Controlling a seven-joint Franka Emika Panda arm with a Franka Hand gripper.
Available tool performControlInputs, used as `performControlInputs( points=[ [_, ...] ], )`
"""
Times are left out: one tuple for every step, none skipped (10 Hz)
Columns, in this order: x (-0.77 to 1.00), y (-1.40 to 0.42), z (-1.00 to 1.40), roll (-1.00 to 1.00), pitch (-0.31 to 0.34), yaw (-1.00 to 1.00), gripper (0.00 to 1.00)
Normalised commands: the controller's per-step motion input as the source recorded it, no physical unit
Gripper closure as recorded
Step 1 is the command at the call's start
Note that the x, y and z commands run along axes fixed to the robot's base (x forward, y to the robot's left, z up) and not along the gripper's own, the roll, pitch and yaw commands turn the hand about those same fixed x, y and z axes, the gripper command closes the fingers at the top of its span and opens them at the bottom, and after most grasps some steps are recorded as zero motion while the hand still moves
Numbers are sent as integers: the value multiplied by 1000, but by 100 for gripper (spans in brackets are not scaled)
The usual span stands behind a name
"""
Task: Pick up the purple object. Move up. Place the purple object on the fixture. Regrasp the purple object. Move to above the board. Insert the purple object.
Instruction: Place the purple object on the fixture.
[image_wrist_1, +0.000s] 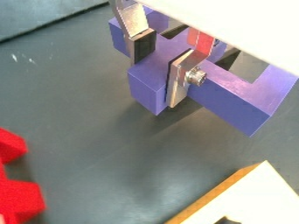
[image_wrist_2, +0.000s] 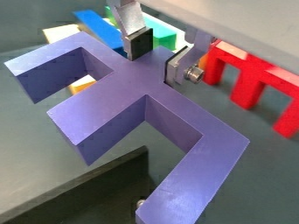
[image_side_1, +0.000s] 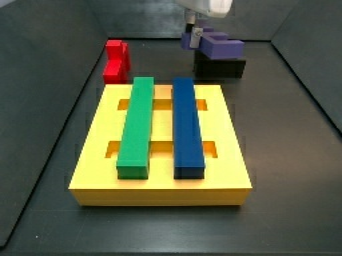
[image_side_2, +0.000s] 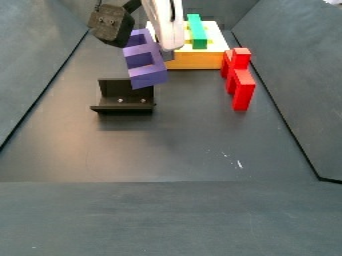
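The purple object is a blocky indigo piece with notches. It is held in the air above the black fixture at the back right, beyond the board. In a side view the purple object hangs tilted just above the fixture. My gripper comes down from above, also seen in a side view. In both wrist views the gripper has its silver fingers on either side of the piece's central stub, shut on it.
The yellow board carries a long green bar and a long blue bar. A red block stands behind the board's left end, also visible in a side view and both wrist views. Dark walls ring the floor.
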Motion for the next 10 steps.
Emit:
performControlInputs(
  points=[
    [309, 29, -3, -491, 11, 511, 100],
    [291, 54, 0, -446, 40, 506, 100],
    [229, 91, 91, -354, 63, 529, 100],
    [151, 194, 171, -91, 100, 569, 100],
    [226, 263, 57, 0, 69, 517, 100],
    [0, 189, 0, -100, 0, 63, 100],
    [-160, 126, 0, 0, -3, -89, 100],
    [0, 126, 0, 0, 34, 0, 100],
    [43, 77, 103, -100, 223, 183, 100],
    [0, 0, 214, -289, 303, 529, 100]
  ],
)
